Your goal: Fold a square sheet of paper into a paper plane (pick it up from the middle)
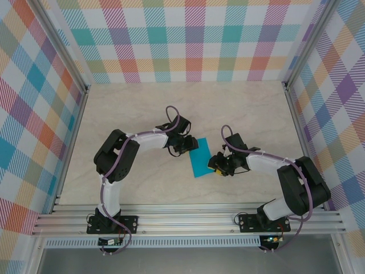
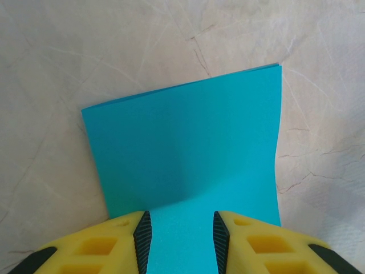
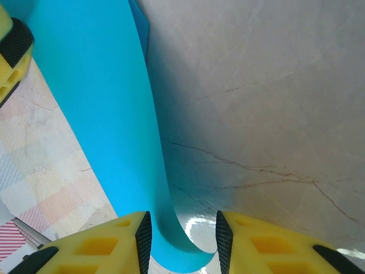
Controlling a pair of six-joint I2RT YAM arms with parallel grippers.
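Currently: the thin teal-blue square sheet of paper (image 1: 201, 158) is seen just right of centre in the top view, on the pale marbled table top (image 1: 142, 114), flanked by both grippers. A doubled edge is visible at the upper right of the left wrist view, so the sheet is judged to be folded in half already. The centre-crease step is taken as the one in hand.

Left gripper (image 2: 181, 225): jaws are set narrow at the bottom of its view, with teal paper filling the gap and running wider than it on both sides. Pinched or merely pressed: cannot be told.

Right gripper (image 3: 182, 225): jaws are set narrow, and a curled bend of the sheet lies between them at bottom centre, not yet gripped. From there the paper is lifted off the table toward the upper left of that view.

Next move, as judged: the curl has to be laid flat with the layers' edges aligned, then the fold pressed into a sharp crease. Thin paper is likely to be buckled or skewed if the two ends are pulled unevenly.
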